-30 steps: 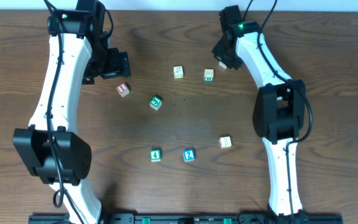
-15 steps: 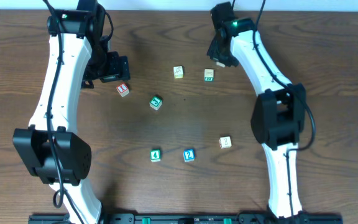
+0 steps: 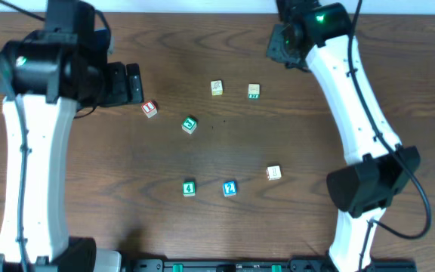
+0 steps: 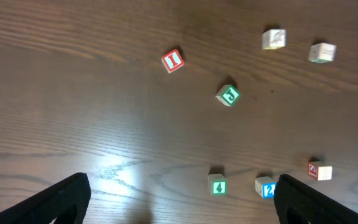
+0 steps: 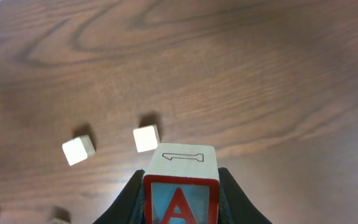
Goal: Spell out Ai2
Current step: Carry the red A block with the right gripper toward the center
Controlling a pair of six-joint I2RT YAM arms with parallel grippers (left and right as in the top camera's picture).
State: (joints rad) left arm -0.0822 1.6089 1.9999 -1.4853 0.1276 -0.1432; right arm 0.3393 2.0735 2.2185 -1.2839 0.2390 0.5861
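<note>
1. Fingers (image 5: 129, 199) of the right gripper (image 5: 180, 186) are clamped on the sides of the A block (image 5: 180, 163) on my wrist feed. I see a red-framed letter A on the face toward the camera and an outlined 1 on the top face.
2. The A block is held up off the table (image 5: 278, 74). On the wood below it lie a pale block (image 5: 146, 138) and a second pale block (image 5: 78, 150), side by side but apart.
3. Overhead, the right arm (image 3: 353, 98) stretches to the far edge of the table, right of centre. I cannot make out the held block from that view.
4. On the left gripper (image 4: 182, 183), the fingers (image 4: 61, 199) stand wide apart with the 4 and 2 blocks on the table in view between them. It grips nothing.
5. The I block (image 3: 149, 109), red-framed, sits on the table near the left gripper, not touching it. A green block (image 3: 189, 125) lies to its right, a little nearer the arm bases and turned askew.
6. The 2 block (image 3: 229, 189), blue, lies in the near part of the table. The green 4 block (image 3: 189, 188) is beside it on the left with a gap. A red-and-cream block (image 3: 274, 173) is to its right, a little farther from the bases.
7. The I block and the 2 block are well apart and do not form a row.
</note>
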